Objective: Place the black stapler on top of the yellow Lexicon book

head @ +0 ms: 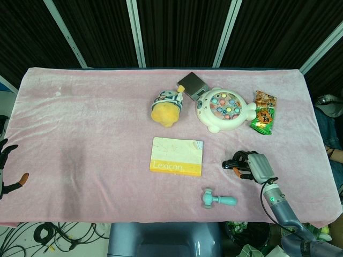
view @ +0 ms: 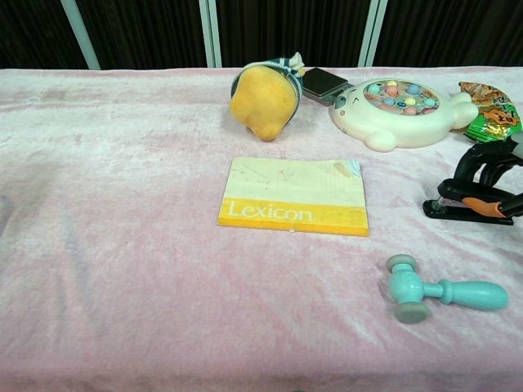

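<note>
At the far left edge of the head view, about 9 o'clock, the left hand [head: 6,170] hangs off the table's side with fingers spread and nothing in them; it has no part in this step.

The yellow Lexicon book [view: 294,196] lies flat near the middle of the pink table cover [view: 122,204], title strip toward the robot, its top face bare. A plush toy [view: 263,96] sits at the book's 12 o'clock, and a white fishing-game toy [view: 400,110] at its 1 o'clock, both apart from it. A teal toy hammer [view: 441,294] lies at its 4 o'clock.

The black stapler [view: 466,209] sits on the cover at the book's 3 o'clock, well apart from it. The right hand [head: 251,166] arches over it with dark fingers [view: 480,167] curled down around the body; whether the grasp is firm, or the stapler has left the cloth, I cannot tell.

To do this step well, I judge the grip should settle first, then lift straight up enough to clear the book's edge, travel toward 9 o'clock while passing behind the hammer, and lower the stapler flat near the book's centre before releasing.
</note>
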Robot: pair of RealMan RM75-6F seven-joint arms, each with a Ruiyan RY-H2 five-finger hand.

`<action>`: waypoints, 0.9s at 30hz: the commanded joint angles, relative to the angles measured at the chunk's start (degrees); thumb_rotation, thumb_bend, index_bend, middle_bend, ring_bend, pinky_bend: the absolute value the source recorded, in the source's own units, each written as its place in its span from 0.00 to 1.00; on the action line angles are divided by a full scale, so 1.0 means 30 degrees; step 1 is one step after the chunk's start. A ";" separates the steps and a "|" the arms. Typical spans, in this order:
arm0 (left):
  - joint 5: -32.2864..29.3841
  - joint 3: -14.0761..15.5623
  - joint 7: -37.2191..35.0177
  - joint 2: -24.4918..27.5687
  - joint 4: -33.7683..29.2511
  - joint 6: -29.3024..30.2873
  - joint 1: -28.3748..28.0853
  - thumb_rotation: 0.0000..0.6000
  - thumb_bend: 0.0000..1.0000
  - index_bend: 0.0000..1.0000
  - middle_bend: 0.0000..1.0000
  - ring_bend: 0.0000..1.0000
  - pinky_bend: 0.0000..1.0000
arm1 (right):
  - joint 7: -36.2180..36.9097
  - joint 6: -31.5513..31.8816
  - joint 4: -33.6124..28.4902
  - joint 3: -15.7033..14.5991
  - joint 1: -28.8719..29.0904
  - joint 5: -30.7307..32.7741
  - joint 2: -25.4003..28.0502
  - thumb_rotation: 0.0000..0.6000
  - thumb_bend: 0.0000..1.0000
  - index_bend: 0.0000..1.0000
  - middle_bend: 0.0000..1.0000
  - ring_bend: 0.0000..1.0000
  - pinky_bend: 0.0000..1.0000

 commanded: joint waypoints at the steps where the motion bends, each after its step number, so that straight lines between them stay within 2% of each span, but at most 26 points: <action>1: -0.0001 -0.0003 -0.0010 0.0006 -0.0021 -0.0001 -0.0001 1.00 0.25 0.17 0.04 0.00 0.00 | 0.0093 -0.0034 -0.0593 0.0108 0.0143 -0.0065 0.0307 1.00 0.36 0.61 0.51 0.52 0.37; 5: -0.0002 -0.0008 -0.0031 0.0008 -0.0040 0.0000 -0.0002 1.00 0.25 0.17 0.04 0.00 0.00 | -0.0285 -0.0148 -0.1590 0.0482 0.0444 0.0051 0.0778 1.00 0.36 0.61 0.51 0.52 0.37; 8: -0.0013 -0.0007 -0.0049 0.0017 -0.0060 -0.0040 -0.0017 1.00 0.25 0.17 0.04 0.00 0.00 | -0.1703 -0.0411 -0.3156 0.1171 0.0900 0.0580 0.1408 1.00 0.36 0.61 0.51 0.52 0.37; 13: -0.0031 -0.0012 -0.0081 0.0031 -0.0064 -0.0085 -0.0035 1.00 0.25 0.17 0.04 0.00 0.00 | -0.5283 -0.1478 -0.5575 0.2483 0.1808 0.2795 0.1853 1.00 0.36 0.61 0.51 0.52 0.37; 19: -0.0066 -0.0002 -0.0228 0.0112 -0.0094 -0.0147 -0.0021 1.00 0.25 0.17 0.04 0.00 0.00 | -0.8201 -0.3172 -0.7255 0.4059 0.3458 0.6454 0.1311 1.00 0.36 0.63 0.51 0.53 0.37; 27: -0.0212 -0.0038 -0.0333 0.0151 -0.0197 -0.0209 -0.0013 1.00 0.26 0.17 0.04 0.00 0.00 | -1.1659 -0.3341 -0.7452 0.4789 0.5267 1.0160 -0.0498 1.00 0.36 0.64 0.52 0.53 0.37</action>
